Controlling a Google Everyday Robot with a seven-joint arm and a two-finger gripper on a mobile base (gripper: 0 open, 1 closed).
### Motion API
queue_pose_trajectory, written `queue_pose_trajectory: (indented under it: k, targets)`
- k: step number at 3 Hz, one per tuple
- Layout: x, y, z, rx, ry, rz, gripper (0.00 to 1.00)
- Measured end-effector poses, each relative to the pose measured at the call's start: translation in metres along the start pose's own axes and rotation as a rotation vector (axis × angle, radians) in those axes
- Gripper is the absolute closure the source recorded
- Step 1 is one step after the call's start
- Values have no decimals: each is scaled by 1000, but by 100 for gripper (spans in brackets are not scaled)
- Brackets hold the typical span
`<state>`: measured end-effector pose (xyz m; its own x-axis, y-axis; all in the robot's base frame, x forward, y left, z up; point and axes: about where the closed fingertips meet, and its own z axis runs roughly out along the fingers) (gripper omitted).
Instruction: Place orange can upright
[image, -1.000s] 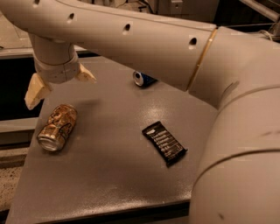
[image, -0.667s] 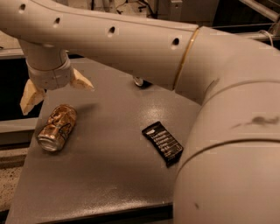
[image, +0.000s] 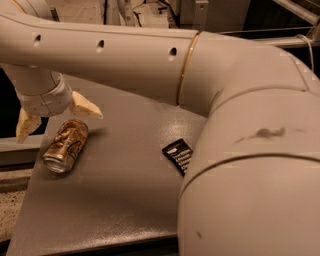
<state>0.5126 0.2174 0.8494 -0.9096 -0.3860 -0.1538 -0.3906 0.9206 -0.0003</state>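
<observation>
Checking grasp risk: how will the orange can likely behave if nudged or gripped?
The orange can lies on its side on the table, so a nudge would probably roll it. Shiny metal suggests it may slip or dent if squeezed. The open pincer hovers just above it.

Table (image: 115, 200) under tool (image: 60, 126): orange can (image: 65, 145), packet (image: 178, 154)

Dim light; gripper (image: 56, 115) above orange can (image: 65, 145)

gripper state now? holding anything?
Gripper: open, holding nothing, poised above the orange-gold aluminium drink can lying on its side.
</observation>
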Motion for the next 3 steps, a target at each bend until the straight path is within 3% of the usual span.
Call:
queue_pose_trajectory:
  k: [2, 3]
  targets:
    - [26, 8, 11, 83, 43, 65, 0]
    - [29, 4, 16, 109, 41, 136, 2]
